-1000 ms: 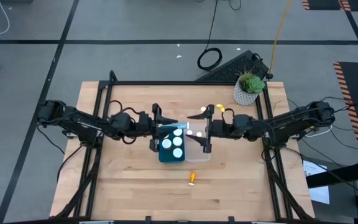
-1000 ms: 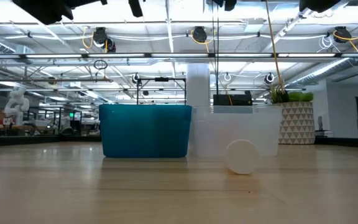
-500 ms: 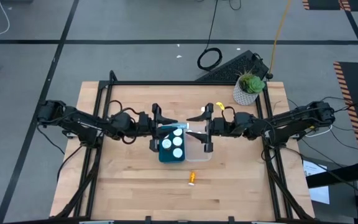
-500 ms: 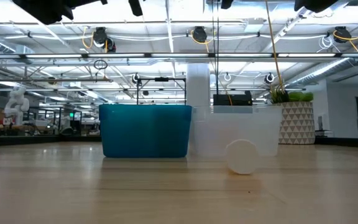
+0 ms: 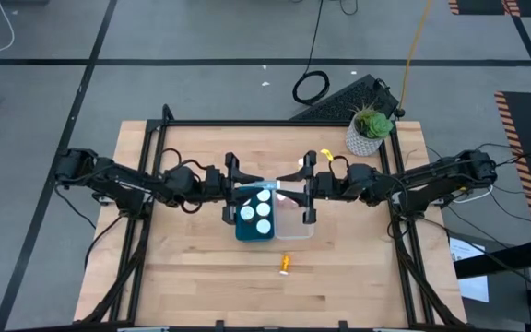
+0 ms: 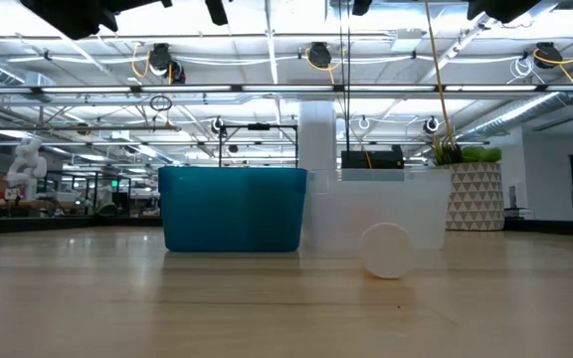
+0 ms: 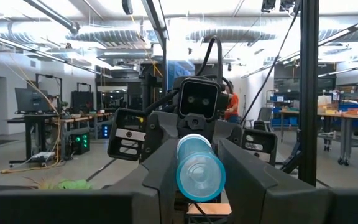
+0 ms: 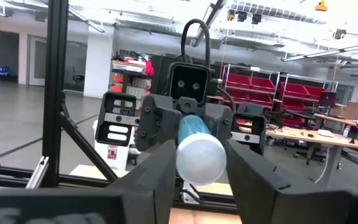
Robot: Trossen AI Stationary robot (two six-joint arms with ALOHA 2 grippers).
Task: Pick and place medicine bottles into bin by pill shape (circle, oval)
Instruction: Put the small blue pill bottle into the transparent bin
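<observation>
A teal medicine bottle (image 5: 270, 188) with a white cap hangs level above the bins, between my two grippers. My left gripper (image 5: 247, 189) and my right gripper (image 5: 291, 191) face each other, both shut on it. The bottle's clear base (image 7: 201, 175) faces the left wrist camera and its cap (image 8: 201, 163) faces the right one. Below, a teal bin (image 5: 241, 227) holds four white-capped bottles, and a clear bin (image 5: 299, 229) stands against its right side. An orange bottle (image 5: 284, 264) lies on its side on the table nearer the front edge. My left gripper pinches the teal bottle's body near its base end (image 7: 185, 186) between its two fingers. The fingers come level from the table's left and lie along the bottle, which is level and clear of the bins. My right gripper has the bottle's cap end (image 8: 191, 174) between its two fingers. These come level from the table's right and lie along the bottle. The bottle is lifted clear over the bins.
A potted plant (image 5: 369, 132) stands at the table's far right corner. A dark metal frame (image 5: 247, 123) runs around the table's edges. Bare wood lies in front of the bins around the lying orange bottle (image 6: 386, 251).
My right arm has risen a little while its gripper closed. The teal bottle has stayed level between the two grippers above the bins.
</observation>
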